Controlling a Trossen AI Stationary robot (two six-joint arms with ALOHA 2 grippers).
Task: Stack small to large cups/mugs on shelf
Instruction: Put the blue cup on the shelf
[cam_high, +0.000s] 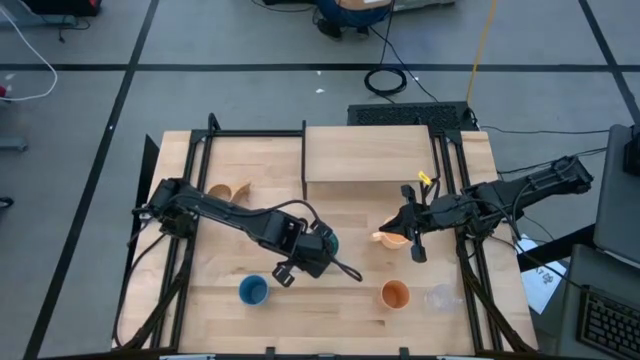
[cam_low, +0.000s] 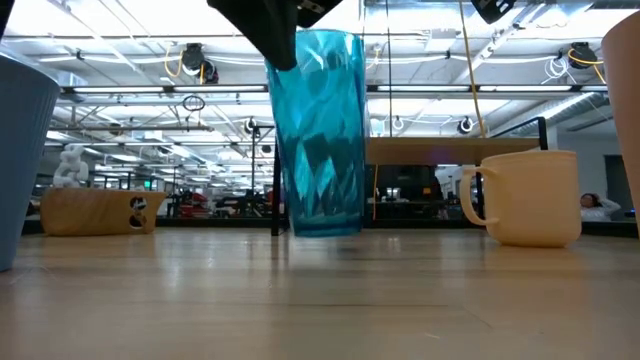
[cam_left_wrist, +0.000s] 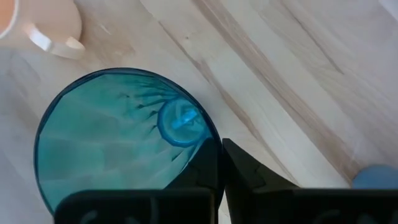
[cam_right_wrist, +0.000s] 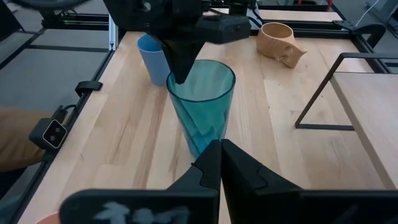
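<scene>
The teal tumbler (cam_right_wrist: 202, 106) is held upright just clear of the table, at its middle (cam_high: 327, 243), and my left gripper (cam_left_wrist: 222, 146) is shut on its rim from above. My right gripper (cam_right_wrist: 221, 146) is shut and holds nothing; it hovers above and beside the orange handled mug (cam_high: 385, 237), which sits on its base (cam_low: 525, 195). The blue cup (cam_high: 253, 290), orange cup (cam_high: 396, 294) and clear handled cup (cam_high: 438, 297) stand near the near edge. The wooden mug (cam_high: 228, 190) lies far left. The shelf (cam_high: 365, 155) is at the far edge. My left gripper holds the teal tumbler by its rim (cam_left_wrist: 211, 140), on the side toward the table's left. One finger (cam_left_wrist: 202, 171) is inside the tumbler and the other (cam_left_wrist: 252, 171) outside, pinching the wall. The fingers come from above, pointing down. The tumbler stays upright below them.
The shelf's black metal legs (cam_right_wrist: 323, 93) stand on the table beyond the tumbler. The blue cup (cam_right_wrist: 152, 59) is left of the tumbler, toward the near edge. Bare wood lies between the tumbler and the shelf (cam_high: 350, 205).
</scene>
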